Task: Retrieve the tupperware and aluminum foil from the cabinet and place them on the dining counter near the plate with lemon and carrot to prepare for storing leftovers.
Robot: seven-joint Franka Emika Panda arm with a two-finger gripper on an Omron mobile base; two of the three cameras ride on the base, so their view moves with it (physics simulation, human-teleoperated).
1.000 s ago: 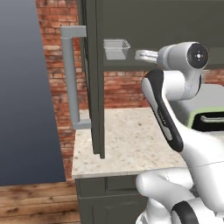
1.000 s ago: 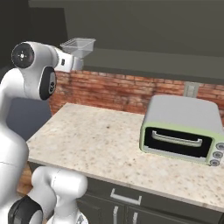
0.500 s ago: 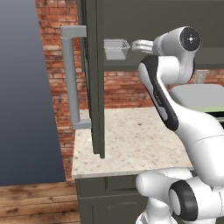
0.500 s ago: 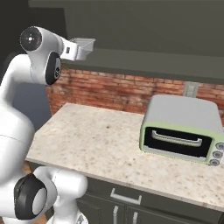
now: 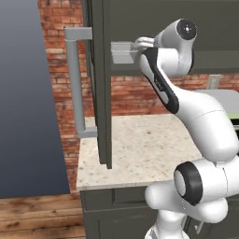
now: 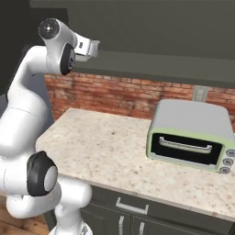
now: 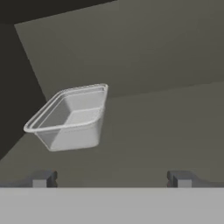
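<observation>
1 tupperware [image 7: 70, 117] – 1 toaster oven [image 6: 190, 134]

Cabinet [image 5: 100, 70]: mounted above the surface [image 5: 140, 144], door swung open toward the left, handle [image 5: 74, 88] on its outer face.
Tupperware [image 7: 70, 117]: on the cabinet shelf [image 7: 144, 144], left of centre in the hand view, ahead of the end effector [image 7: 111, 180] and apart from it.
Toaster oven [image 6: 190, 135]: on the surface [image 6: 114, 147], at its right end, against the brick wall [image 6: 119, 96].
Drawers [image 6: 131, 206]: below the surface.

Bare shelf [image 7: 166, 131] between tool [image 7: 111, 179] and tupperware [image 7: 70, 116]
</observation>
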